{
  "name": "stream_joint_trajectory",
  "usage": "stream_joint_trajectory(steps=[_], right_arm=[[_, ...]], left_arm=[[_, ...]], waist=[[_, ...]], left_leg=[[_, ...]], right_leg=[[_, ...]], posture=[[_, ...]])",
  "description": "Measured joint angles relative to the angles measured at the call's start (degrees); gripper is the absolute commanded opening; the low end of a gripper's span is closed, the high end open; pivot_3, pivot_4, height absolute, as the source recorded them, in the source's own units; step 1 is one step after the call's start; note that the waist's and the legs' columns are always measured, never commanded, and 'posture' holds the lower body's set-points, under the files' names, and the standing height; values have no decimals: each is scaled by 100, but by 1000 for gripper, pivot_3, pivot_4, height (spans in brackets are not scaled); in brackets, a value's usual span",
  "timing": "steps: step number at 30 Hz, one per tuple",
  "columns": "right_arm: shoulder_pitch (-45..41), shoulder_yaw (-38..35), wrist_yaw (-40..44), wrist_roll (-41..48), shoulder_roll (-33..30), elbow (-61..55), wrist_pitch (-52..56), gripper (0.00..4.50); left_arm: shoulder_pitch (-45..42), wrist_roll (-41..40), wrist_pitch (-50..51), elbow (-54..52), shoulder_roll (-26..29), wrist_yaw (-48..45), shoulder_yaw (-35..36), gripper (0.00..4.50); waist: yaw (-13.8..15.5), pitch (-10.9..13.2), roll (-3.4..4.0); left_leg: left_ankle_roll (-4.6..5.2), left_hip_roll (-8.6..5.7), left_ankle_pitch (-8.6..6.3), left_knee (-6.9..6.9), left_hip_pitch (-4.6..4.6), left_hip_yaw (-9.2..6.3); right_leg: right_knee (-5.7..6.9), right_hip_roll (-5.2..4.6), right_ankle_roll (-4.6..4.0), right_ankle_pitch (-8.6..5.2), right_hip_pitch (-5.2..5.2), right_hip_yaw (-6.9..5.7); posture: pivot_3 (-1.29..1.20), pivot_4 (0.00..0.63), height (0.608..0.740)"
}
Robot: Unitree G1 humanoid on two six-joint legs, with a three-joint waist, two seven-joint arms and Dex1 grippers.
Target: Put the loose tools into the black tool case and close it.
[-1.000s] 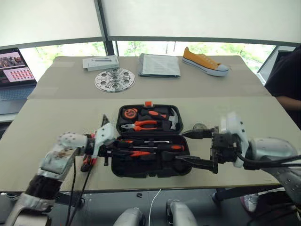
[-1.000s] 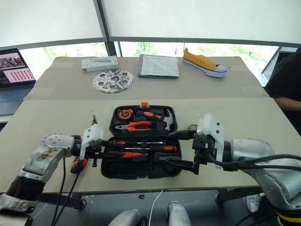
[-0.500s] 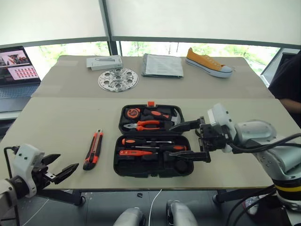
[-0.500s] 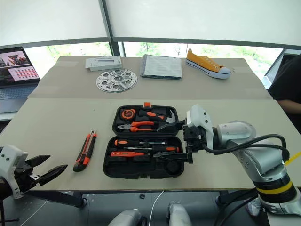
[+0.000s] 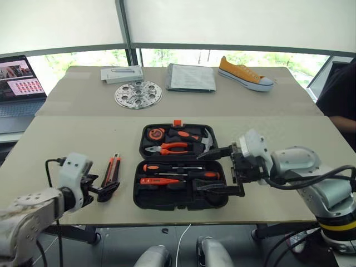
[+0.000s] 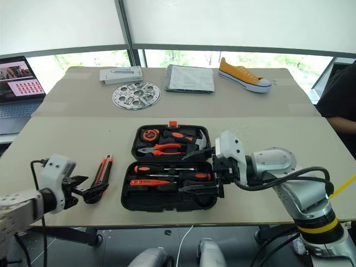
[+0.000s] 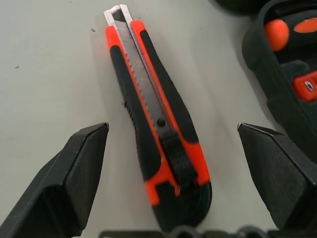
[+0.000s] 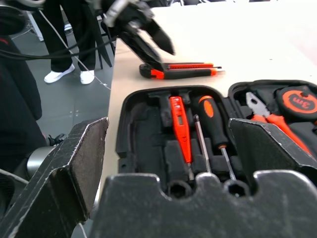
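The black hinged plastic tool case [image 5: 179,167] lies open on the beige table [image 5: 67,139], with orange-handled tools seated in its moulded slots. The black-and-orange utility knife [image 7: 154,124] lies on the table just left of it, untouched. "3m" can be read on the tape measure. The left gripper [image 5: 102,189], half a second ago lower left, is now spread astride the knife's butt. The right gripper [image 5: 219,172] is spread empty over the case.

Utility knife [image 7: 157,130]: matt black-orange plastic, ribbed slider, metal blade rail. Tabletop [image 5: 67,139]: smooth matt.
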Motion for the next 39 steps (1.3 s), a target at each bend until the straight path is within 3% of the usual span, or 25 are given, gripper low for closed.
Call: stream_joint_trajectory(steps=[4,5,7,12,13,18,23,28,34,39], right_arm=[[110,-95,-120,6,-25,-199,48,4500],[115,-126,-134,7,-29,-226,57,4500],[116,-176,-172,7,-43,-259,93,4500],[252,-315,-288,58,-87,-378,201,4500],[294,-358,-308,104,-131,-403,256,4500],[522,-582,-333,406,-399,-505,563,4500],[817,-765,-345,613,-598,-811,671,4500],[1038,-836,-519,574,-621,-1028,665,4500],[1289,-969,-801,615,-629,-1245,667,4500],[1537,-1070,-1018,673,-629,-1424,668,4500]], left_arm=[[-460,186,116,404,-182,241,-343,4483],[-488,207,108,432,-163,254,-404,3963],[-510,289,52,532,-123,267,-492,3523],[-315,427,-383,804,224,31,-577,1698],[-295,426,-542,882,319,-105,-578,1604],[-367,392,-1503,1429,865,-1149,-669,1604],[-1132,149,-3411,1115,1878,-3775,-1103,1603],[-1645,413,-4315,912,2056,-5352,-2617,1603],[-2280,1179,-4550,1047,1795,-5771,-3921,1603],[-2625,1550,-4263,1330,1423,-5652,-4373,1603]], waist=[[-13,-1,1],[-12,-2,3],[-12,-7,11],[-11,-9,15],[-13,-9,15],[-6,-4,7],[24,0,0],[-70,0,5],[-29,1,2],[-9,3,-1]], left_leg=[[-5,0,2,0,9,2],[-6,0,2,-1,13,3],[-7,0,2,-4,24,4],[-8,1,2,-10,29,7],[-8,1,2,-11,29,8],[-16,7,6,-12,21,8],[-15,-4,5,-10,7,5],[-14,-10,6,-12,6,11],[-1,0,12,-10,1,4],[42,-2,28,-7,-3,3]], right_leg=[[3,2,0,0,4,7],[6,2,0,0,6,8],[10,2,-2,-1,10,11],[18,2,-3,-4,9,16],[18,2,-4,-4,8,17],[22,3,-13,-9,0,11],[-3,-41,-8,-6,2,-8],[-9,-49,-3,-2,2,-9],[-9,-46,-8,-2,4,12],[-10,-42,-6,-1,1,7]], posture=[[0,150,737],[0,150,737],[0,150,737],[0,150,737],[0,150,737],[0,150,737],[0,150,737],[0,150,737],[0,150,737],[0,150,737]])
